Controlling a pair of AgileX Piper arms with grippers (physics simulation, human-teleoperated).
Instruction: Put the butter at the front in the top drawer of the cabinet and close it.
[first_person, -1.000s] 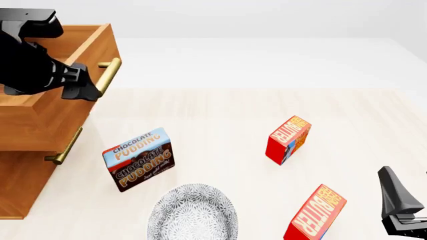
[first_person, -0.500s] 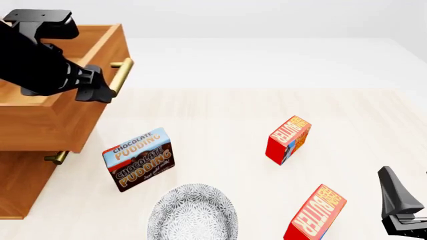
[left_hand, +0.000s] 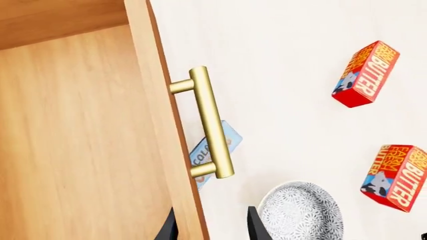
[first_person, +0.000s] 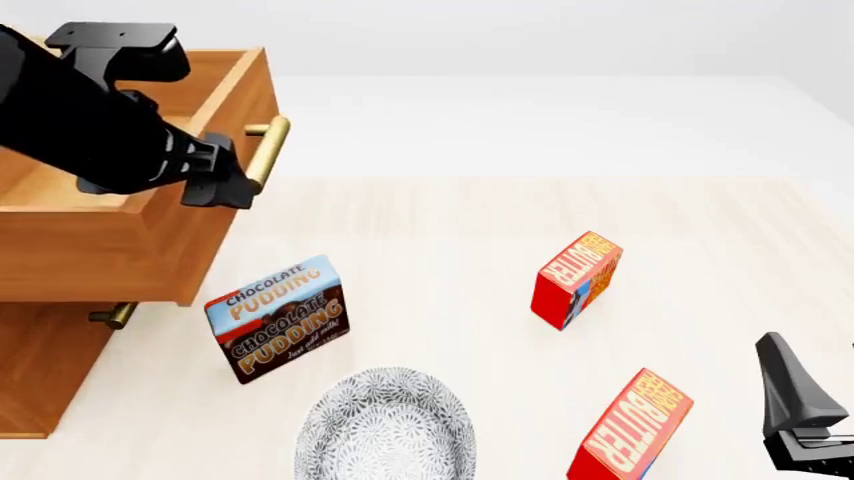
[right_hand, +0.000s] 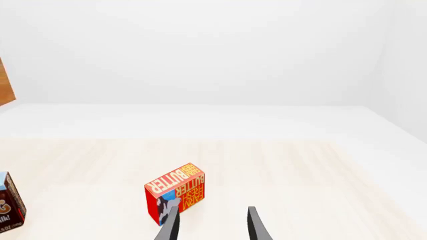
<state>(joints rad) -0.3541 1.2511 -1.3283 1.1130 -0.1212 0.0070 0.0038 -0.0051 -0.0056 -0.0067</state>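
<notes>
The butter at the front (first_person: 630, 425) stands tilted near the table's near edge, with its twin (first_person: 577, 280) farther back. Both cartons show in the left wrist view, the front one (left_hand: 397, 177) beside the bowl and the other (left_hand: 365, 75) beyond it. The cabinet (first_person: 40, 370) stands at the left with its top drawer (first_person: 120, 255) pulled out. My left gripper (first_person: 227, 185) is open, its fingers straddling the drawer's front panel by the brass handle (left_hand: 210, 122). My right gripper (first_person: 801, 425) is open and holds nothing, right of the front butter. One butter carton (right_hand: 175, 192) lies ahead of it.
A Chocolate Pudding box (first_person: 276, 320) stands in front of the cabinet. A patterned grey bowl (first_person: 384, 425) sits near the front edge. The lower drawer's handle (first_person: 114, 317) pokes out under the top drawer.
The top drawer has slid farther out to the right, and my left gripper has moved with it. The right arm and both cartons have stayed put.
</notes>
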